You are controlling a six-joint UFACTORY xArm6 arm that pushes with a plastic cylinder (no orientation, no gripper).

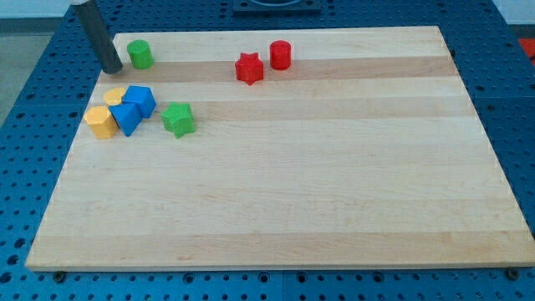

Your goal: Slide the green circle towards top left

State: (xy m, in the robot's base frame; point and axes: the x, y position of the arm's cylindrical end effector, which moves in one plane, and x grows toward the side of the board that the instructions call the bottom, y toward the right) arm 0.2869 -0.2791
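The green circle, a short green cylinder, stands near the top left corner of the wooden board. My tip is the lower end of the dark rod that comes down from the view's top left. It rests on the board just left of the green circle and a little below it, with a small gap between them.
A green star lies below the circle. A blue cube, a blue block and two yellow blocks cluster at the left edge. A red star and a red cylinder sit at top centre.
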